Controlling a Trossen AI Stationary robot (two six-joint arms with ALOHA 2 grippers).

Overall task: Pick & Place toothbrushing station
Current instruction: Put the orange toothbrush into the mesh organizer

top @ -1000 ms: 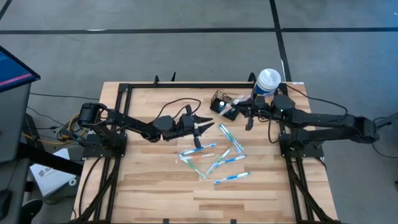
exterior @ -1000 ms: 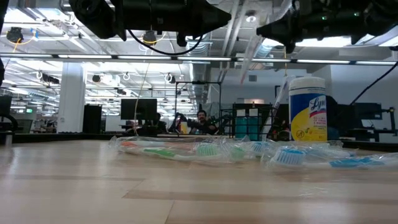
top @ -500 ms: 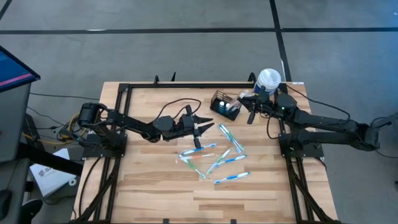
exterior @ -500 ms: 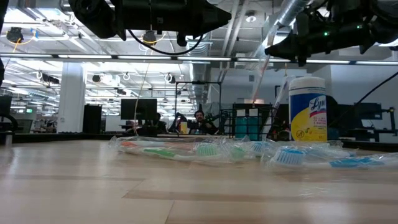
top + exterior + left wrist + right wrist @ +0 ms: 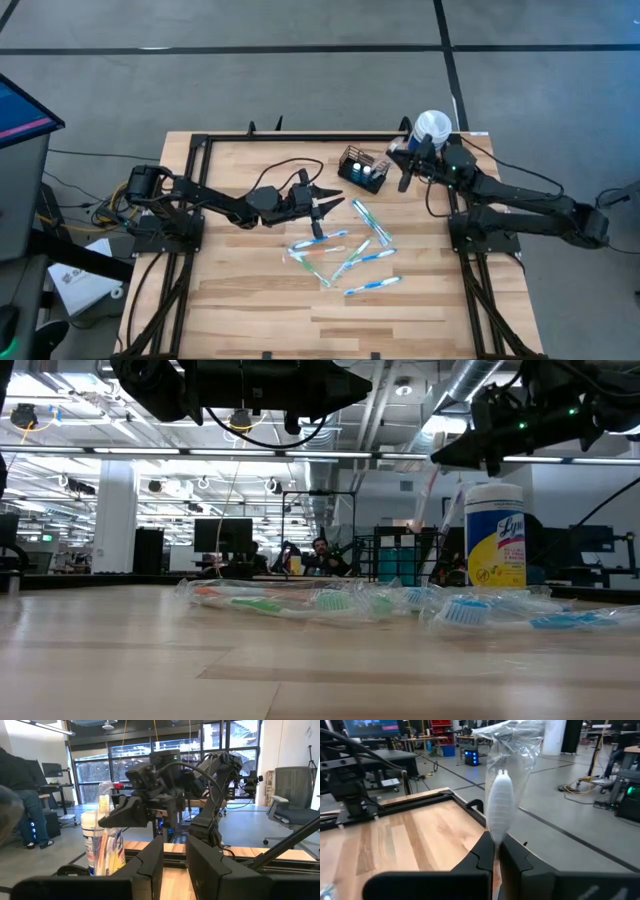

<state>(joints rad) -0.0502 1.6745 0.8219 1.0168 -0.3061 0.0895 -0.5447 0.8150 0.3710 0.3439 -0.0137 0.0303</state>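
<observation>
The toothbrushing station, a small black mesh caddy (image 5: 362, 168), stands on the table at the far middle with two small white-capped bottles upright in it. Just to its right, beside the white-lidded canister (image 5: 432, 128), my right gripper (image 5: 404, 166) is shut on a toothbrush in clear wrap (image 5: 498, 795). Several more wrapped toothbrushes (image 5: 345, 250) lie flat mid-table. My left gripper (image 5: 338, 205) hovers left of them, held about level. Its fingers (image 5: 150, 865) stand apart with nothing between them. My right gripper pinches the wrapped toothbrush between its two fingers, through the clear wrap, just below the white head (image 5: 496, 839). The head and the loose end of the wrap rise past the fingertips. The toothbrush is lifted clear of the table; its lower part is hidden by the fingers.
A black metal frame (image 5: 300, 135) runs round the table's far and side edges. The canister (image 5: 495, 535) stands at the far right corner. The near half of the wood top (image 5: 250, 300) is bare. People show in the room behind (image 5: 322, 552).
My right gripper, still shut on the wrapped toothbrush, has swung from above the caddy toward the table's right and far edge, up beside the canister, sinking a little. The caddy and the loose toothbrushes have stayed put.
</observation>
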